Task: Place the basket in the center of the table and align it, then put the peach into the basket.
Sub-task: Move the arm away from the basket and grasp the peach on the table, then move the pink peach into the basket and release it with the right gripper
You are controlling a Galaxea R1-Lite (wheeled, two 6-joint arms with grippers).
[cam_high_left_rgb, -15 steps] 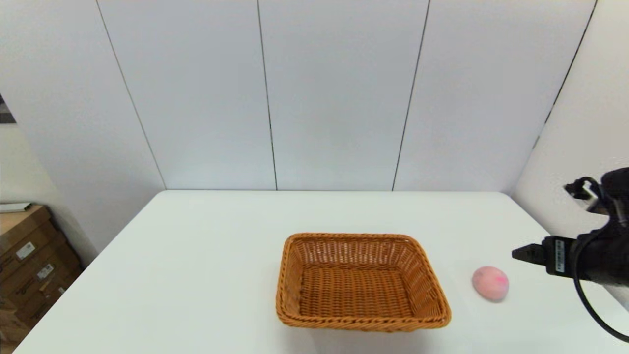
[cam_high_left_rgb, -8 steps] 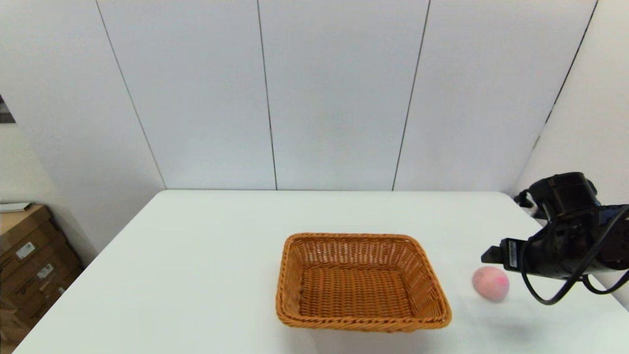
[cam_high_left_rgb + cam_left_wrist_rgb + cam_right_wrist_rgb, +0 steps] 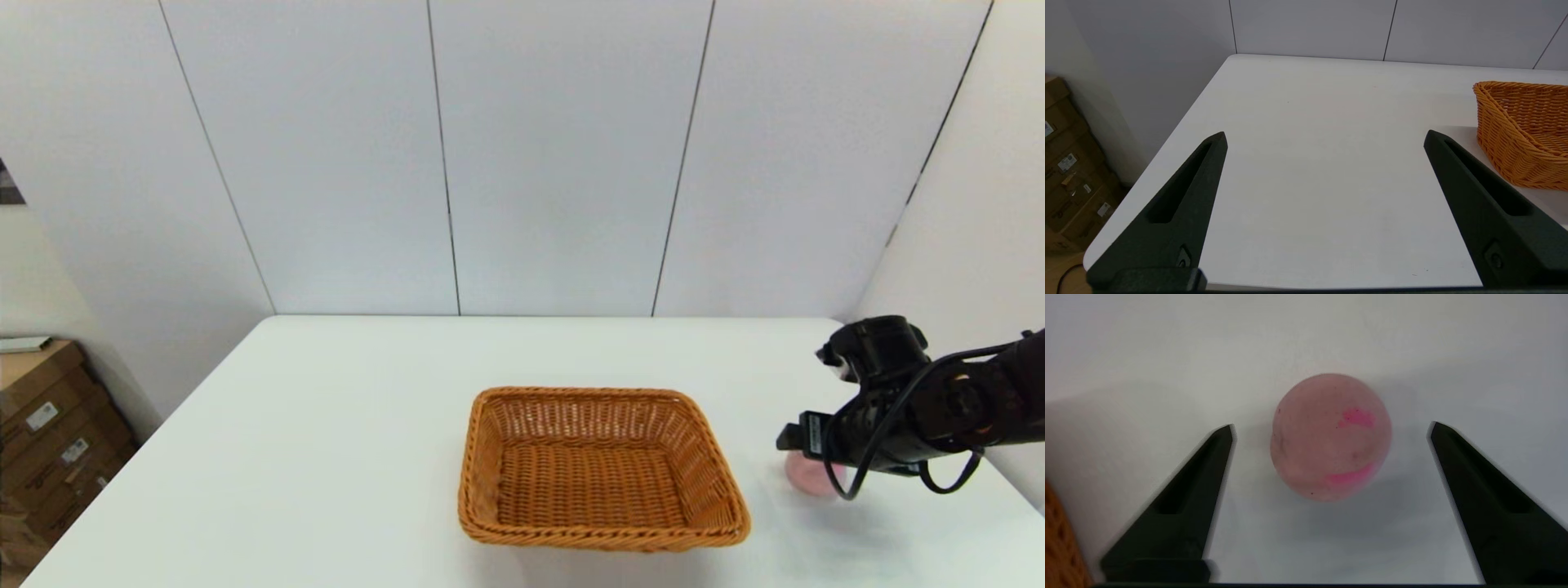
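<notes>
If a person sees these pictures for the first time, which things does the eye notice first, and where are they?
First is the orange-brown basket, empty, near the middle of the white table. Next is the right pincer to the basket's right, open above the pink peach, which lies on the table between its fingers, untouched. The left pincer is open over bare table on the basket's other side.

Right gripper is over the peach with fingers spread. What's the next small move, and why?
Probably lower the right gripper straight down, then close. It is open, its fingers either side of the peach without touching it, and the peach lies on the table beside the empty basket. The left gripper is parked, open.
</notes>
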